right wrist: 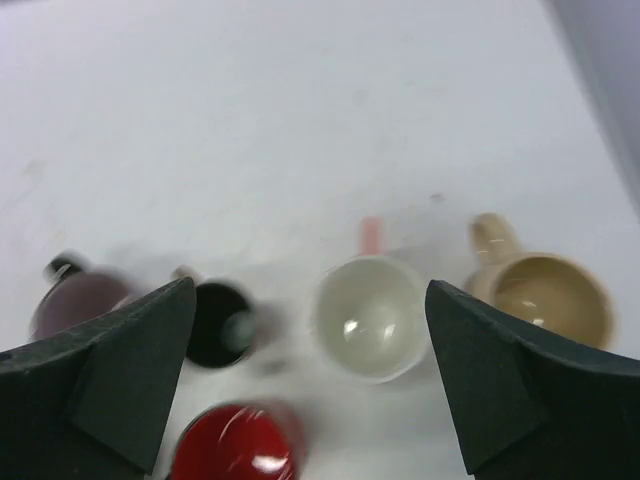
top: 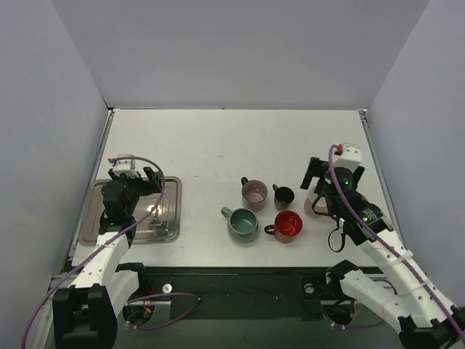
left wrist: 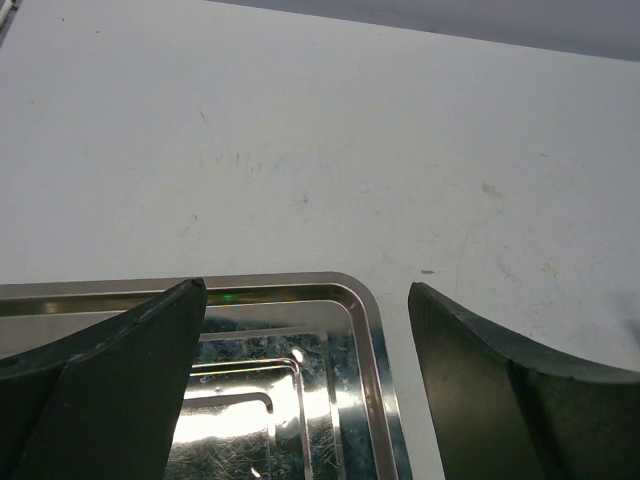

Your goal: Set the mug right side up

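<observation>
You are working inside a box of plain lavender-grey walls (top: 240,51) that close off the far side and both flanks. The white counter (top: 232,145) fills the floor of it, matt and faintly scuffed and speckled in the left wrist view. On your left, near the front edge, lies a shiny rectangular steel tray (top: 161,231), scratched and glaring under the light.

Your left gripper (left wrist: 305,295) hangs over the tray's far right corner with its fingers spread wide and nothing between them. Your right gripper (right wrist: 308,288) is over the right side of the counter, above the mugs, its fingers likewise released and empty.

The mugs cluster right of centre, all mouth up. The glazed teal mug (top: 243,222) sits toward the front, just beside the glossy red mug (top: 288,225), with the mauve mug (top: 254,193) behind the teal one. The pale mug with a pink handle (right wrist: 368,318) stands upright on the counter, framed between your right fingers in the blurred wrist view and clear of both. The top view hides most of it under the gripper. Close on its right stands the beige mug (right wrist: 548,298). The small black mug (top: 284,195) is between the mauve and pale ones.
</observation>
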`<state>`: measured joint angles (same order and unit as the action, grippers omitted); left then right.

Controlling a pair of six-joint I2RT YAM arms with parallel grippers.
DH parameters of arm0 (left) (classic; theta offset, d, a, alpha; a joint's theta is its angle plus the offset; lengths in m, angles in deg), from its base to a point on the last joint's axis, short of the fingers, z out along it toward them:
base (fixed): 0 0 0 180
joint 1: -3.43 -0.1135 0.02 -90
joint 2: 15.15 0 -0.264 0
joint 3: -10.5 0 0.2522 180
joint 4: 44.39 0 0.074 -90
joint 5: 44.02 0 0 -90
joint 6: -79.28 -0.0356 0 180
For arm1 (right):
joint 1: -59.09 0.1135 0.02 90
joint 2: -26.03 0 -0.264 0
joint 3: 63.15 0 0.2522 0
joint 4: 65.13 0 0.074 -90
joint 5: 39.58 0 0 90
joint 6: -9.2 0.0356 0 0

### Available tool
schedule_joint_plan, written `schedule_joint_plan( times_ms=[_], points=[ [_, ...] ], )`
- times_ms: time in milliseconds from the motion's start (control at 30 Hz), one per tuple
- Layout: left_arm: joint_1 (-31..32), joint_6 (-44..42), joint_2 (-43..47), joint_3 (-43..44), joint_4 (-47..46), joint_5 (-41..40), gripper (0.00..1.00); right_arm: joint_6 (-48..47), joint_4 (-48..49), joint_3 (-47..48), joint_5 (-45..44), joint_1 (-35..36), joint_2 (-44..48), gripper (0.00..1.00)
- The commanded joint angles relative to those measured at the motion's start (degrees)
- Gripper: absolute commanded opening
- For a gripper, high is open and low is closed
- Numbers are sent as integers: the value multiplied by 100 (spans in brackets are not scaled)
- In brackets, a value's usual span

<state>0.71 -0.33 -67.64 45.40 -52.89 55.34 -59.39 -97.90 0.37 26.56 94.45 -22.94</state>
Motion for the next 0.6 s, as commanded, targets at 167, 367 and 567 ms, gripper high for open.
schedule_joint_plan(
  times_ms=[167, 367, 567],
  points=[
    [-9, 60, 90, -312, -806, -593, 93, -471, 2400, -2047, -1349, -2953, 1011, 93],
    [0, -143, -340, -681, -1517, -717, 93, -559, 3025, -2883, -1262, -3149, 1320, 93],
    [0, 16, -798, -753, -1633, -770, 93, -497, 3122, -3042, -1060, -3157, 1337, 93]
  ],
)
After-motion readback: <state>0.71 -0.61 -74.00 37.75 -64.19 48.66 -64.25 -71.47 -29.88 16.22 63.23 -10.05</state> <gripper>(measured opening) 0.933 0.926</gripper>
